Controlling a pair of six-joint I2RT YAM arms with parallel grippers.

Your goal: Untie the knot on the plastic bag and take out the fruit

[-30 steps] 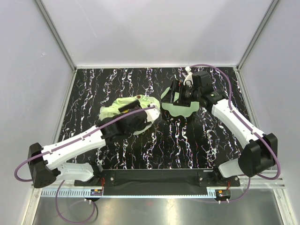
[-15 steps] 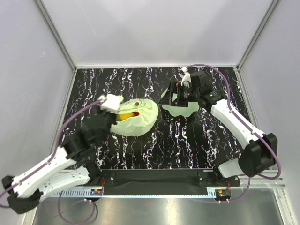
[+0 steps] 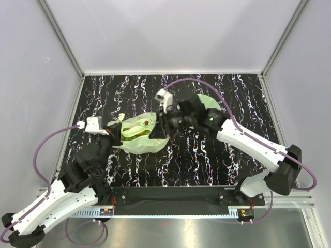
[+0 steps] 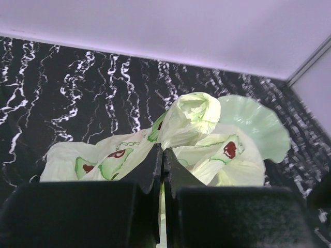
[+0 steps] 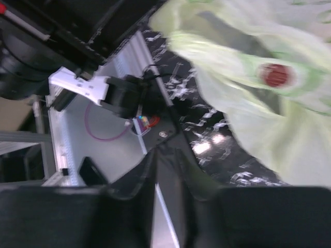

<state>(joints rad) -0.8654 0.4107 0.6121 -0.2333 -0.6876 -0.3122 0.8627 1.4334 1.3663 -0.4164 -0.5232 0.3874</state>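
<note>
- Step: untying, early. knot (image 4: pixel 194 111) looks not yet undone, a bunch on top of plastic bag (image 3: pixel 138 135). fruit (image 3: pixel 129 135) is inside, a yellowish patch thru a gap in the bag.
- Place: bag lies on desk (image 3: pixel 207 155), approx 9 o'clock of desk centre in top view.
- Grip: left tool (image 4: pixel 162 157) is clamped tight on bag film at the bag's 8 o'clock edge.
- Other side: right tool (image 5: pixel 166 165) is at the bag's 3 o'clock side, jaws part-way apart, nothing seen betw them.
- Next, prob: right tool must get onto the knot or a loose end & pull against the left hold. Film is thin, so it could slip or tear.
- Views: left wrist shows knot, pinch and green dish (image 4: pixel 258 129) behind at 1 o'clock. Top view hides the pinch. Right wrist is blurred but shows the jaw gap, which top view doesn't.
</note>
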